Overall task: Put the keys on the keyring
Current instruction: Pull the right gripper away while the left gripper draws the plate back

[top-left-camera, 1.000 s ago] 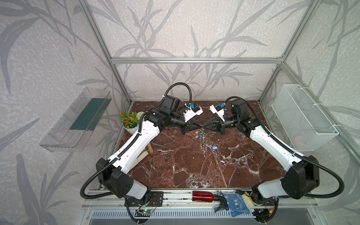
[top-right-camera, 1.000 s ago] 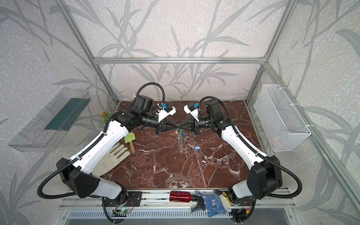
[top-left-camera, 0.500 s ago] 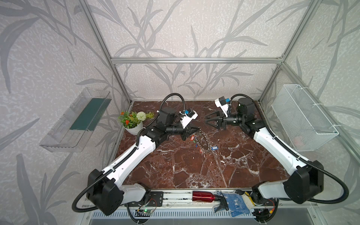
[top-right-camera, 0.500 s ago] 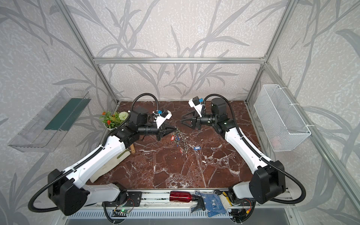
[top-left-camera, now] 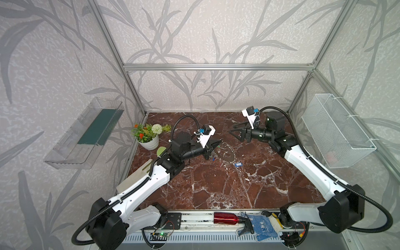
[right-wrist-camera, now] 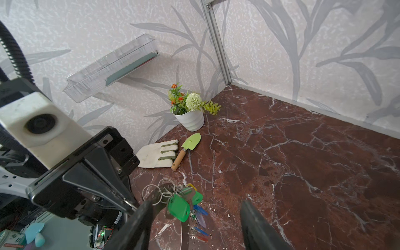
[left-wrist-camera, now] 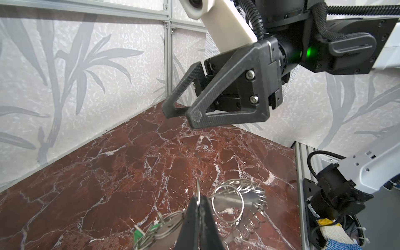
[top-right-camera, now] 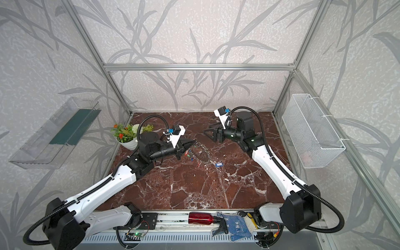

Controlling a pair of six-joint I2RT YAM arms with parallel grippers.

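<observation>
My left gripper (top-left-camera: 217, 144) (top-right-camera: 191, 144) (left-wrist-camera: 198, 200) is shut on the rim of the keyring (top-left-camera: 225, 152) (top-right-camera: 200, 151) (left-wrist-camera: 237, 200), a grey metal ring fringed with silver clips that hangs tilted just above the marble floor. Several keys with green (right-wrist-camera: 178, 208), blue (right-wrist-camera: 200, 210) and red tags dangle from it close to the left jaws (top-right-camera: 189, 155). One blue-tagged key (top-left-camera: 238, 165) (top-right-camera: 218, 165) lies loose on the floor to the right of the ring. My right gripper (top-left-camera: 233, 131) (top-right-camera: 206, 132) (right-wrist-camera: 195, 205) is open and empty, apart from the ring and farther back.
A white flowerpot (top-left-camera: 149, 141), a green trowel (top-left-camera: 160, 150) and a white glove (top-left-camera: 135, 175) sit at the left edge. A wire basket (top-left-camera: 337, 129) hangs on the right wall, a clear shelf (top-left-camera: 86, 132) on the left. A red bottle (top-left-camera: 225, 217) lies on the front rail.
The right gripper has opened, let go of the keyring and drawn back to the right. The left arm has pulled back and down, carrying the keyring with it.
</observation>
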